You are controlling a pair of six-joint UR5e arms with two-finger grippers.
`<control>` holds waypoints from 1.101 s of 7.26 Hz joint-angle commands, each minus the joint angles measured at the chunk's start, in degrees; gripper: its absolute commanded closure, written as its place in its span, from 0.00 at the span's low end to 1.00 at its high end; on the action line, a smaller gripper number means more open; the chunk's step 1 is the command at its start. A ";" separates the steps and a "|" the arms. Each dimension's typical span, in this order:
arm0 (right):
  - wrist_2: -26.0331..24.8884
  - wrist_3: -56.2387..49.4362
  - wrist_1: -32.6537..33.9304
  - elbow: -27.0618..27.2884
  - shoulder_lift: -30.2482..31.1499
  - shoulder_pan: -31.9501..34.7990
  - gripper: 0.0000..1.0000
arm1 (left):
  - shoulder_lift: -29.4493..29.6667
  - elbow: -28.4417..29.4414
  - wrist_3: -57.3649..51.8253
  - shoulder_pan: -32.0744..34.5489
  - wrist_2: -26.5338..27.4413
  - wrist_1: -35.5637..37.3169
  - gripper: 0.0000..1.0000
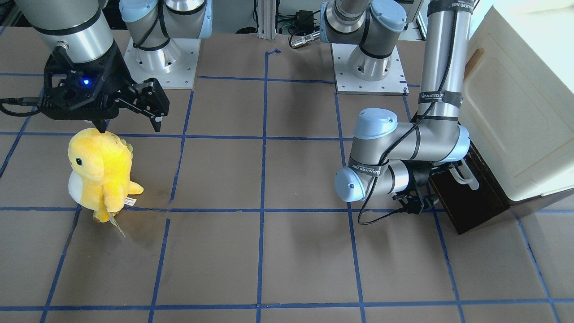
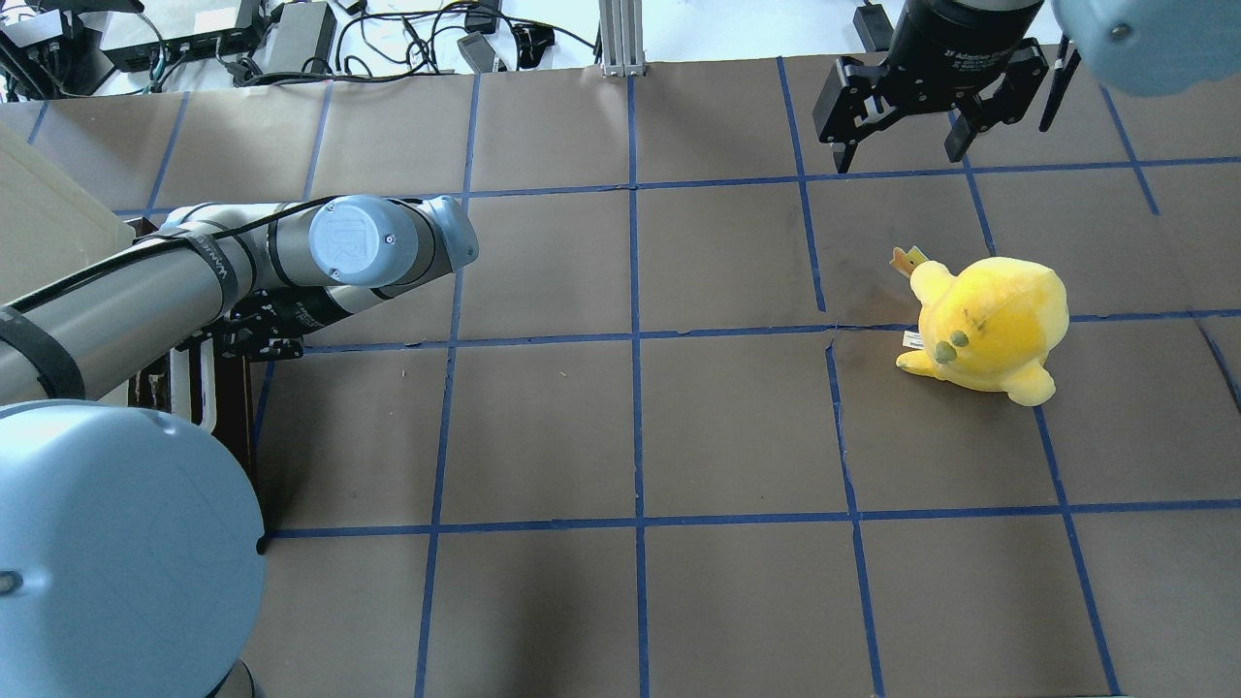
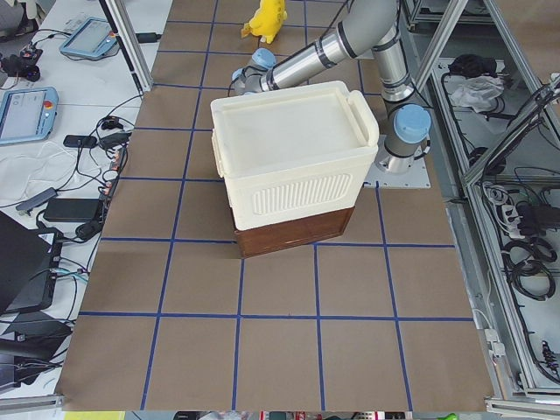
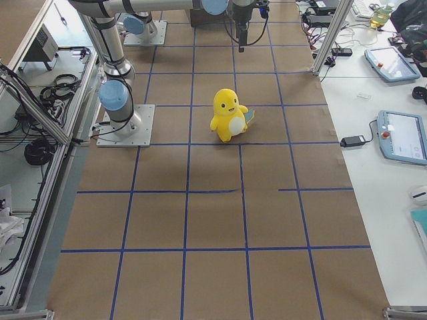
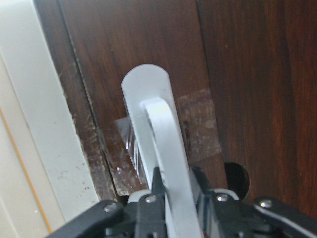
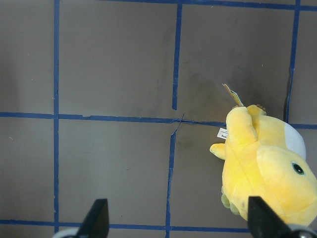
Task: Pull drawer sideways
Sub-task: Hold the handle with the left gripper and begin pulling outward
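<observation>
The drawer (image 1: 471,202) has a dark brown wooden front and sits under the cream cabinet (image 1: 511,116) at the table's end. Its white bar handle (image 1: 467,178) runs along the front. My left gripper (image 1: 441,176) is shut on this handle. The left wrist view shows the handle (image 5: 153,129) between the two black fingers of that gripper (image 5: 176,186), against the brown front (image 5: 247,74). The overhead view shows the left gripper (image 2: 247,334) at the drawer (image 2: 228,407). My right gripper (image 1: 130,127) is open and empty, high above the table, also in the overhead view (image 2: 897,155).
A yellow plush toy (image 1: 101,172) stands below the right gripper, also in the overhead view (image 2: 984,325) and the right wrist view (image 6: 262,168). The table is brown paper with blue tape lines (image 1: 262,208). The arm bases (image 1: 367,67) are bolted at the robot's side.
</observation>
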State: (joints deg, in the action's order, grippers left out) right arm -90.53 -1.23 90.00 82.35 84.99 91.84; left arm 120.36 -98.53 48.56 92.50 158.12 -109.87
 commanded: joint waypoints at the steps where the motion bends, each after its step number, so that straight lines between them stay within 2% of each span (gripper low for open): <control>1: 0.00 0.00 0.00 0.00 0.00 0.00 0.00 | 0.14 0.00 -0.04 0.40 -0.09 -0.08 0.77; 4: 0.00 -0.09 0.00 0.00 0.00 0.00 0.00 | 0.14 0.00 -0.04 0.58 0.26 -0.08 0.79; 5: 0.00 0.00 0.00 0.00 0.00 0.00 0.00 | 0.05 0.09 -0.65 1.45 1.48 0.01 0.85; 8: 0.00 0.00 0.00 0.00 0.00 0.00 0.00 | 0.23 0.36 -0.92 1.72 0.88 0.10 0.85</control>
State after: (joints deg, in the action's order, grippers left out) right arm -90.53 -1.23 90.00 82.35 84.99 91.85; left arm 120.54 -98.22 47.69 94.07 159.02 -109.81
